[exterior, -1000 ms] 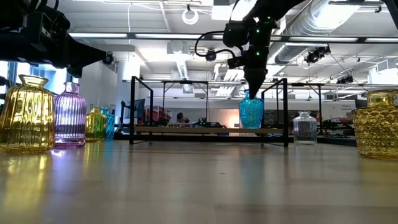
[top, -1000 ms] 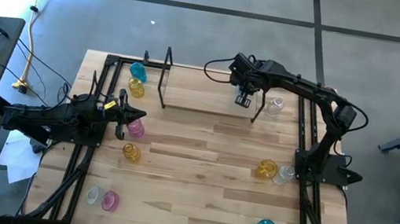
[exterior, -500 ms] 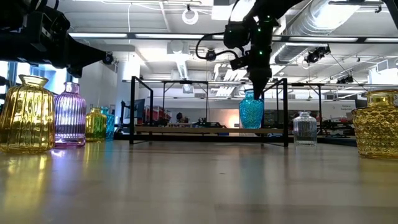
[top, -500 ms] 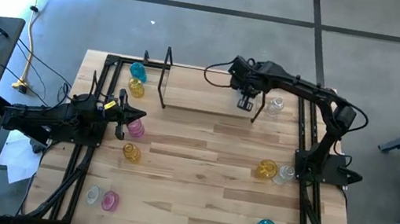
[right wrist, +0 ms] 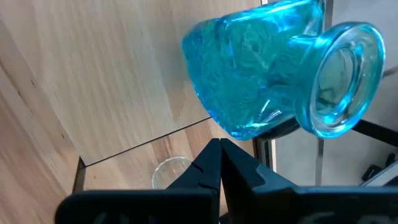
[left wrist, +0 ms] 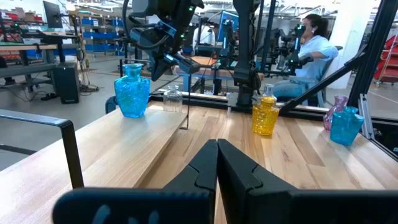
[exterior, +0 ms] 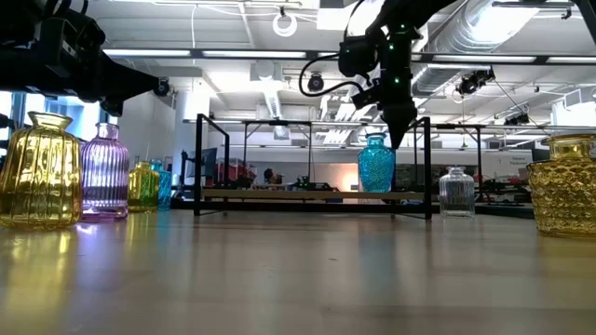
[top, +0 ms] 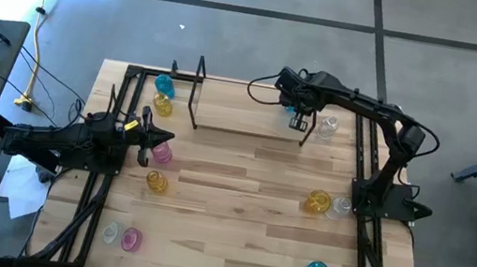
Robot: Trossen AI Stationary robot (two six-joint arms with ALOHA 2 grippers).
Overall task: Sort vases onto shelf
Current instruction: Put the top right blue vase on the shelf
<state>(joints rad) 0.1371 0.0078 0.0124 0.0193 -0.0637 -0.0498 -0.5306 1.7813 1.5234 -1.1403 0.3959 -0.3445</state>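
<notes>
Just below the right gripper (exterior: 395, 140), a blue vase (exterior: 375, 164) stands upright on the far end of the shelf (top: 250, 116), and nothing holds it. The right gripper's fingers are pressed together with nothing between them, poised just above and slightly to one side of the vase's open mouth. From the right wrist camera the blue vase (right wrist: 273, 74) fills the view just ahead of the fingertips, its flared rim and textured round body plain to see, with a clear vase (right wrist: 171, 171) showing close by the fingers on the table beyond the shelf edge.

Over on the other side, the left gripper (top: 146, 131) waits well above the table with its fingers likewise together and empty, a pink vase (top: 162, 152) just beside it and a yellow vase (top: 156, 180) a little further off. Ahead of the left gripper in its own wrist view sit another yellow vase (left wrist: 265, 113) and a second blue vase (left wrist: 346, 124).

These vases look like thin glass: rigid, smooth, probably light, and likely to crack or tip if knocked. The narrow neck just under the flared lip seems the safest place to pinch, since the lip would stop a slip; the round body is wider and slicker. Most vases remain on the table, so sorting looks early.
</notes>
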